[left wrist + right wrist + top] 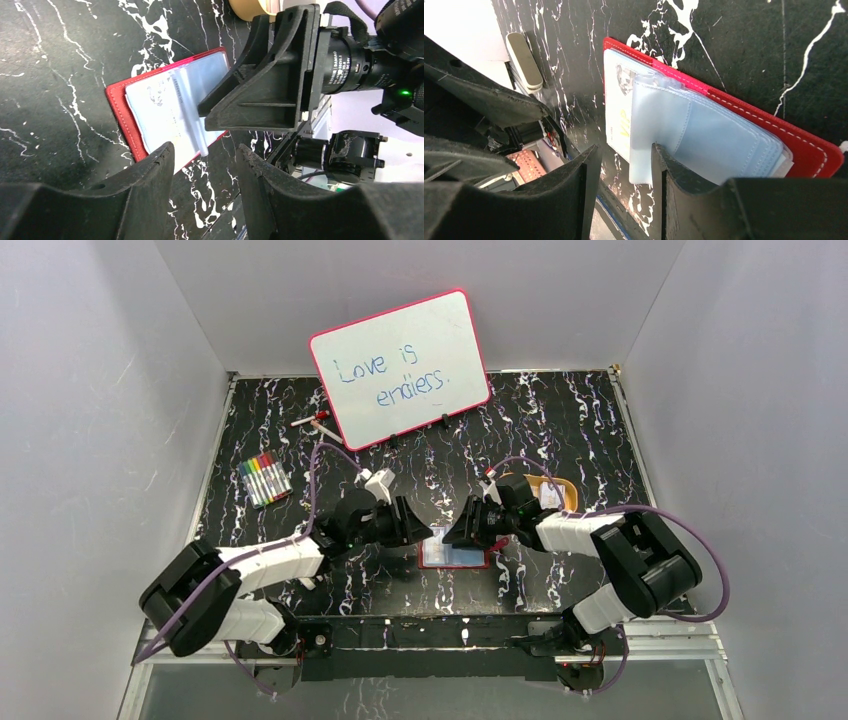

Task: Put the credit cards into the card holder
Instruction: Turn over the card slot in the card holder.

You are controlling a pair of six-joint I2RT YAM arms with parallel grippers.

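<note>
Card holder (455, 553) open on tabletop (600, 420) | one credit card (618, 120) seemingly pocketed | left fingers (145, 185) parted, empty | right fingers (574, 195) parted at pocket (714, 135) edge | other cards in tray

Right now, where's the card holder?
Top view: the card holder lies open at centre, towards the near edge, directly between the left gripper and right gripper.

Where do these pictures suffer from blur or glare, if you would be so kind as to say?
Top view: evenly lit and sharp, the whiteboard writing legible. Left wrist view: the near left fingers are soft, and the wallet has a sheen on its plastic pockets. Right wrist view: the right fingers likewise blurred, the upper left corner washed out white.
</note>
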